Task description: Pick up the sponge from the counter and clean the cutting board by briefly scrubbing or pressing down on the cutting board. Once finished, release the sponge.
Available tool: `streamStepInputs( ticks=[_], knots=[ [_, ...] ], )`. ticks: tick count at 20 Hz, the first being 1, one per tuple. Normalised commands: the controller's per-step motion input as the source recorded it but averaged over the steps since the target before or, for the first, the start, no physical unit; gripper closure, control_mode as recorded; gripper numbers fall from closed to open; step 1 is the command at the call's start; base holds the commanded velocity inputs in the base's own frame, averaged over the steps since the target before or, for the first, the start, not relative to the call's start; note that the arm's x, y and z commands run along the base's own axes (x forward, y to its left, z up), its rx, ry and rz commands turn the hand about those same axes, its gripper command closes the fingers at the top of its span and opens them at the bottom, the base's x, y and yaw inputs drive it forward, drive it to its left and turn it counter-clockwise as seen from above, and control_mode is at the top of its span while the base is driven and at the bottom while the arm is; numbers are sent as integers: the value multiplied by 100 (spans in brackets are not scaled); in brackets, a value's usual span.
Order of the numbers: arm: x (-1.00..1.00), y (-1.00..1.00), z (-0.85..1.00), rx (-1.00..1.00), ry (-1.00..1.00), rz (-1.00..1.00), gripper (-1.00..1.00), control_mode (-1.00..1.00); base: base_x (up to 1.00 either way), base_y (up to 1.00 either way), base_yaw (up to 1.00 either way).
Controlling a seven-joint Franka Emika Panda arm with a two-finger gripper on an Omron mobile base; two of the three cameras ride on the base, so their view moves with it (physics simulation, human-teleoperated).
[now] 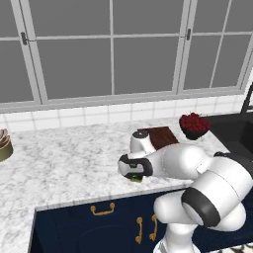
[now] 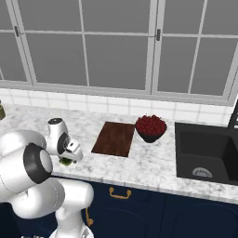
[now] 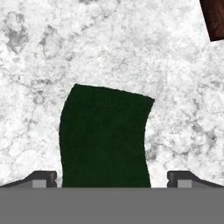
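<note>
Hand view shows the claw [image 3: 112, 180] open, tips either side of the small dark green sponge [image 3: 105, 135] on the white marble surface [image 3: 39, 65], left of the dark reddish-brown wooden cutting board [image 3: 215, 19]; closing too high might let it slip out

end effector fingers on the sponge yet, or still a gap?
Still a gap. In the hand view the sponge sits between the fingertips, with white counter visible each side, but the base views hide the contact area.
</note>
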Motion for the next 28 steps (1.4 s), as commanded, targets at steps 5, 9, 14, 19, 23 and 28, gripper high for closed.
streamStepInputs(
  ticks=[5, 9, 14, 19, 23, 28],
  knots=[
    [22, 0, 0, 0, 0, 0, -100, -100, 0, 0, 0],
    [15, 0, -10, 0, 0, 0, -100, -100, 0, 0, 0],
    [0, 5, -22, 0, 0, 0, 100, -100, 0, 0, 0],
    [-3, 0, 3, 0, 0, -1, 100, -100, 0, 0, 0],
    [-16, -15, 44, 0, 0, -6, 100, -100, 0, 0, 0],
    [-1, -16, 59, -2, 4, -25, 100, -100, 0, 0, 0]
  ],
)
